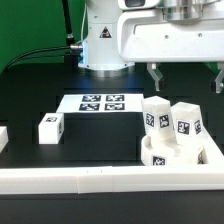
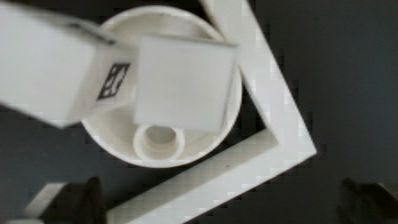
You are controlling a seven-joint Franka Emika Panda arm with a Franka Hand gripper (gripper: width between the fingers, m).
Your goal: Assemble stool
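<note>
The round white seat (image 1: 163, 157) lies in the corner of the white border rails at the exterior view's right. Two tagged leg blocks (image 1: 157, 118) (image 1: 186, 122) stand upright on it, side by side. In the wrist view the seat (image 2: 128, 135) shows from above, with both blocks (image 2: 50, 70) (image 2: 180, 72) covering much of it and one socket hole showing. A third leg block (image 1: 50, 126) lies alone on the black table at the exterior view's left. My gripper (image 1: 186, 78) (image 2: 222, 205) hangs open above the seat and blocks, with nothing between its fingers (image 2: 68, 202).
The marker board (image 1: 100, 102) lies flat at the back middle, in front of the robot base (image 1: 103, 40). White border rails (image 1: 90, 178) run along the front and turn a corner (image 2: 267, 110) beside the seat. A white piece (image 1: 3, 138) shows at the left edge.
</note>
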